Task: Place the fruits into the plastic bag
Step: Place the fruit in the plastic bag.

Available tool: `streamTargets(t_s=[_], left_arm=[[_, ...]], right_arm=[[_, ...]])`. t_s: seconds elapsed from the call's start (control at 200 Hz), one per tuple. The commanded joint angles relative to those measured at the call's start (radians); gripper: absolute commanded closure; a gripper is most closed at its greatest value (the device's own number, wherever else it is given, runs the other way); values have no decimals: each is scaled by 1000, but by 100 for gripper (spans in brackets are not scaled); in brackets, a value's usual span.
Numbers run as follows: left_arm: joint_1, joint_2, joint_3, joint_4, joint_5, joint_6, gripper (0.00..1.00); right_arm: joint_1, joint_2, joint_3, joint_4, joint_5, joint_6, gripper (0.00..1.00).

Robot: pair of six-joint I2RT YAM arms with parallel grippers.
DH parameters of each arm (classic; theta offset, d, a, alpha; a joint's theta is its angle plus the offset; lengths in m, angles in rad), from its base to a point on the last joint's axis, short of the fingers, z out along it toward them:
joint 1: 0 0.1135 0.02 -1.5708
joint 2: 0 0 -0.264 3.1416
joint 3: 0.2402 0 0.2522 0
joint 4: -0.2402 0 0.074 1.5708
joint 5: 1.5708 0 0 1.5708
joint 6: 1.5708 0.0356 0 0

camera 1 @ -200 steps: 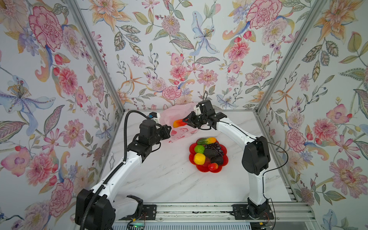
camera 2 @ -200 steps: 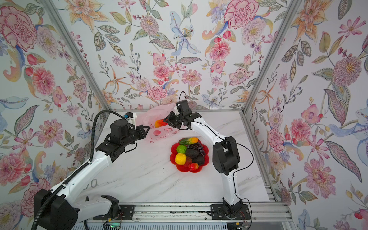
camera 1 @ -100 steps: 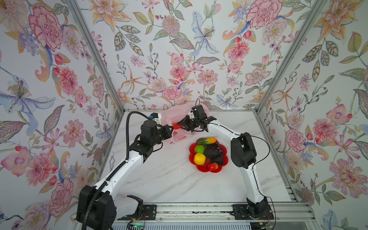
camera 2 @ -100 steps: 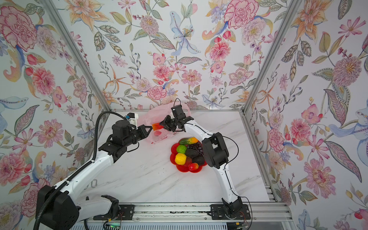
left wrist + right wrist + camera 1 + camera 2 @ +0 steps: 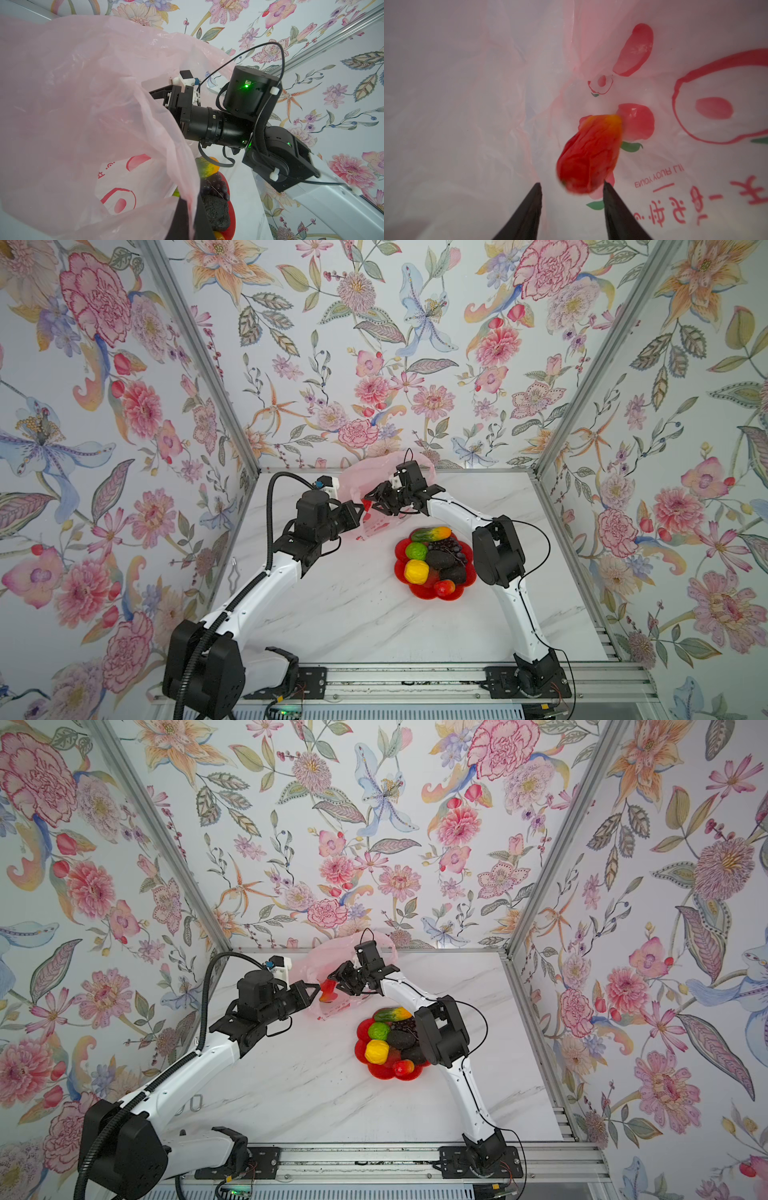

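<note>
The pink plastic bag (image 5: 376,470) (image 5: 328,959) stands at the back of the table, its mouth held up. My left gripper (image 5: 360,510) (image 5: 190,205) is shut on the bag's rim. My right gripper (image 5: 572,185) (image 5: 332,978) reaches into the bag, open. The red-orange piece (image 5: 589,155) (image 5: 328,990) is blurred just beyond its fingertips, free of them, inside the bag (image 5: 467,83). On the red dish (image 5: 401,568) lie the lemon (image 5: 416,571), lime (image 5: 416,550), mango (image 5: 431,534), grapes (image 5: 446,545), two avocados (image 5: 440,560) and the apple (image 5: 444,588).
Floral walls with metal corner posts close the table in on three sides. The right arm's elbow (image 5: 496,551) hangs right beside the dish. A small metal clip (image 5: 234,572) lies by the left wall. The rail with both arm bases runs along the front edge.
My right gripper moved left into the bag's mouth with the red-orange piece, then opened; the piece has left its jaws. The left gripper stayed nearly still and kept its hold on the rim.
</note>
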Motion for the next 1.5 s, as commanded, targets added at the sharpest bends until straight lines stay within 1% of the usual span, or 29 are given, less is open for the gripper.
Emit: streamTargets(t_s=[0.0,0.085,0.135,0.556,0.876,1.066,1.296,1.396,1.491], left_arm=[[-11,3,1,7,26,-1,100],[-10,4,0,9,28,0,100],[-11,6,-1,9,30,2,100],[-9,-3,-8,10,25,5,100],[-6,-13,-18,3,15,5,100],[3,-18,-20,-4,15,13,100],[7,-26,-32,-6,22,22,100],[8,-32,-40,-5,23,23,100],[9,-43,-48,-4,24,26,100]], right_arm=[[5,6,32,20,-8,1,44],[6,5,34,16,-6,-2,39],[6,4,33,13,-5,-6,38],[6,-17,35,-30,12,-37,36],[3,-83,37,-139,55,-127,36],[3,-161,68,-278,101,-257,36],[2,-315,52,-485,187,-420,36],[2,-411,-17,-564,236,-468,34],[-3,-526,-153,-598,269,-474,31]])
